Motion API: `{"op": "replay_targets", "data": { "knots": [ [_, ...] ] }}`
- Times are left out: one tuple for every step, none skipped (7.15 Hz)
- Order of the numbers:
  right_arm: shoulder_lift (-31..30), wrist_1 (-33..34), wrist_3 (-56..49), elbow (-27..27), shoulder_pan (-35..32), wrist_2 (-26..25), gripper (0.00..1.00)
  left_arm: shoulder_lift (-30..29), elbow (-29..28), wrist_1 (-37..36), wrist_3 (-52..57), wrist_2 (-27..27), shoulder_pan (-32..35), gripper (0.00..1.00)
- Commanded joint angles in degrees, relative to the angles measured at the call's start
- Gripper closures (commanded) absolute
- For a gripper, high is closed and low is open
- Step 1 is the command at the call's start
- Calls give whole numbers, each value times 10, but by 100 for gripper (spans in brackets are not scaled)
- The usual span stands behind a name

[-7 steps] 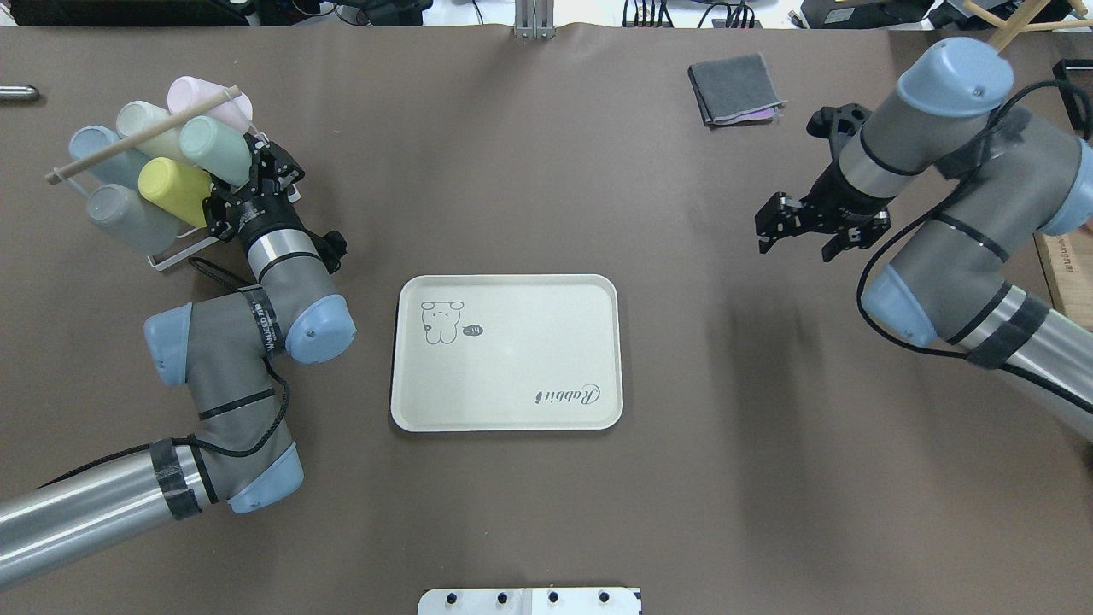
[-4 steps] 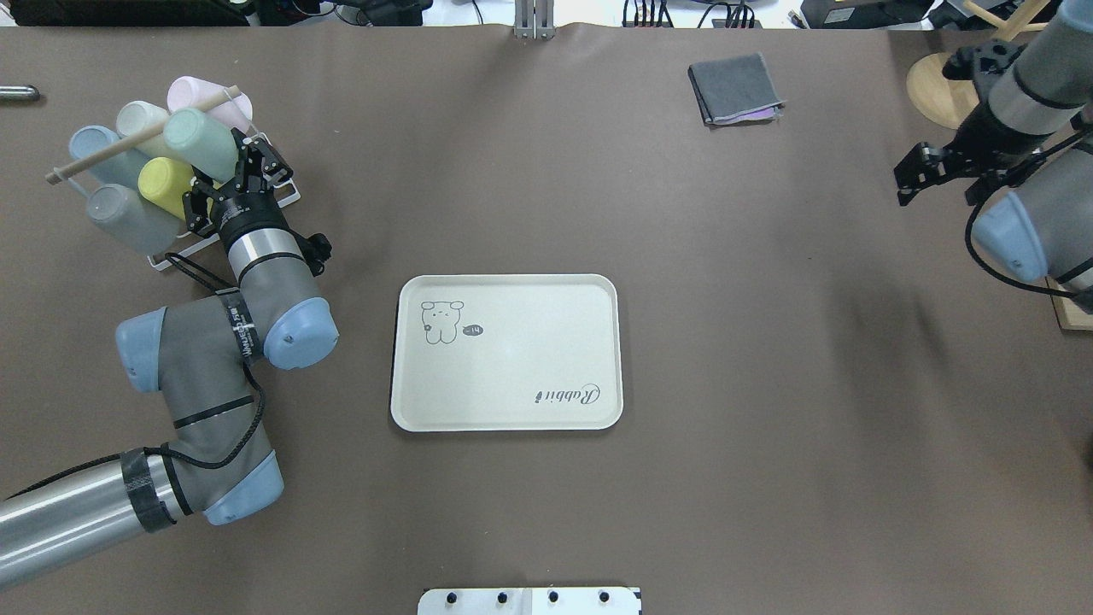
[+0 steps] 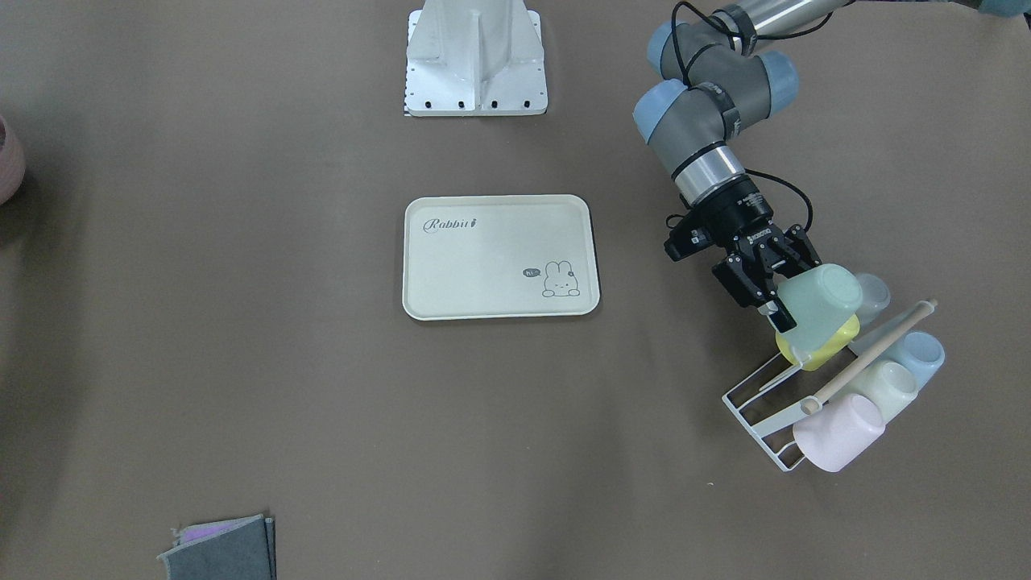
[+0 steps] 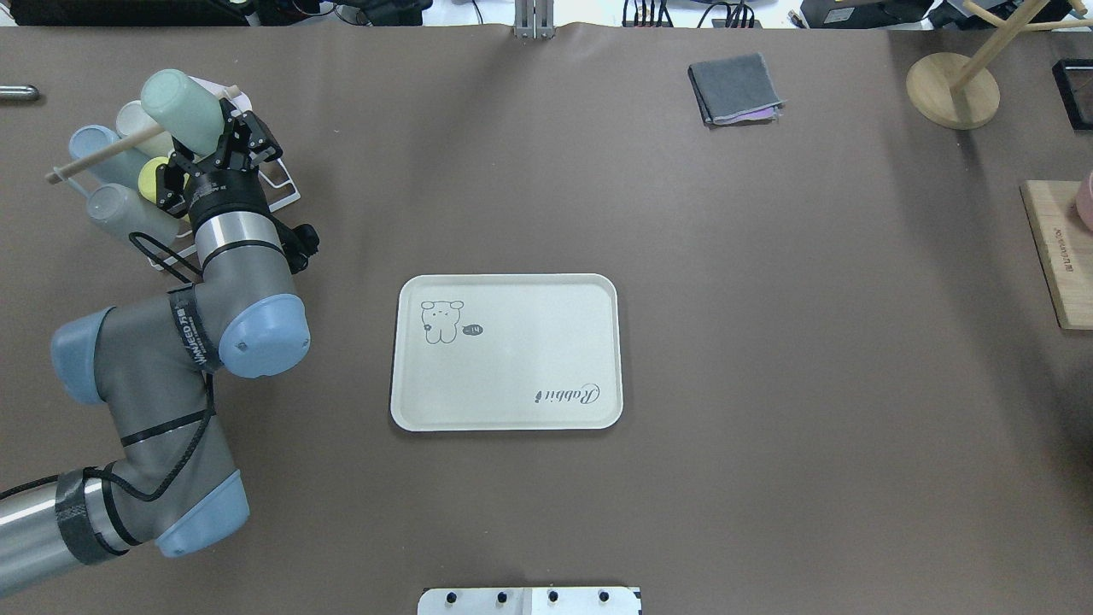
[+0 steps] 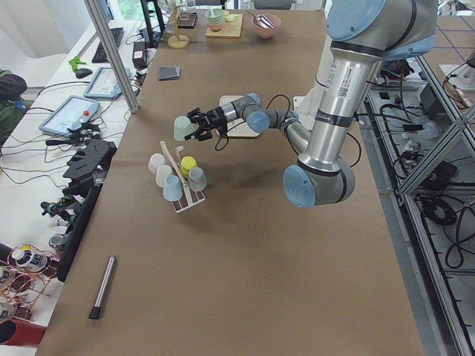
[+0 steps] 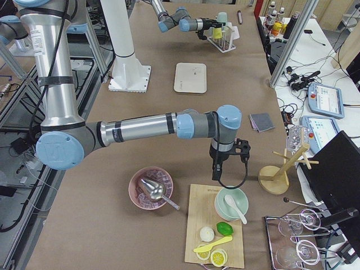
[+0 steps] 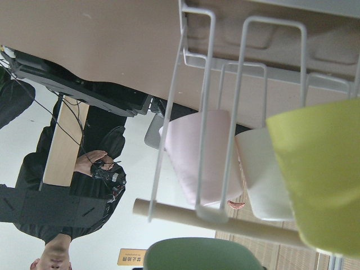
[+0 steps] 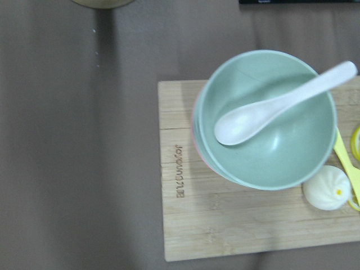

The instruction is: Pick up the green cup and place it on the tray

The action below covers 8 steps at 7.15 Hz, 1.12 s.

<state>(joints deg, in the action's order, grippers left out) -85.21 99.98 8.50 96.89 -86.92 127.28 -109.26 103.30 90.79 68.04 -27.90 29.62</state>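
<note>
My left gripper (image 4: 209, 154) is shut on the mint-green cup (image 4: 179, 107), gripping it at the rim. It holds the cup upside down, lifted above the white wire rack (image 4: 275, 181) at the far left. The front view shows the cup (image 3: 821, 302) in the gripper (image 3: 793, 286), just over the yellow cup (image 3: 817, 353). The cream Rabbit tray (image 4: 512, 359) lies bare at the table's middle, apart from the cup. My right gripper (image 6: 215, 175) shows only in the right side view, over a wooden board; it is open.
The rack holds the yellow cup, a pale whitish-green cup (image 4: 132, 120), a blue cup (image 4: 94, 145), a grey cup (image 4: 124, 213) and a pink cup (image 3: 838, 431), under a wooden bar. A folded grey cloth (image 4: 734, 88) and a wooden stand (image 4: 952, 85) are far right. A green bowl (image 8: 267, 118) with a spoon sits on the board.
My left gripper has lifted the green cup up out of the rack and away from the other cups. My right arm has swung out of the overhead view to the right.
</note>
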Motion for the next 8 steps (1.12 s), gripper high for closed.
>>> {"op": "replay_targets", "data": {
  "knots": [
    [-10,113,-183,25,-75,-10,0,14,29,69,10,-1,-6,61],
    [-34,115,-210,21,-113,1,0,13,35,125,10,-4,-13,56],
    [-63,108,-212,24,-153,12,0,12,44,183,12,-8,-18,60],
    [-85,94,-218,25,-166,17,0,10,43,239,11,-15,-18,74],
    [-101,36,-218,8,-164,12,0,15,32,320,12,-67,-18,87],
    [-128,-49,-214,-6,-164,24,0,27,17,410,12,-135,-18,96],
    [-153,-100,-212,0,-165,24,0,31,-3,516,8,-203,-18,100],
    [-154,-108,-210,-6,-164,23,0,30,-11,567,-6,-237,-21,100]
  ]
}}
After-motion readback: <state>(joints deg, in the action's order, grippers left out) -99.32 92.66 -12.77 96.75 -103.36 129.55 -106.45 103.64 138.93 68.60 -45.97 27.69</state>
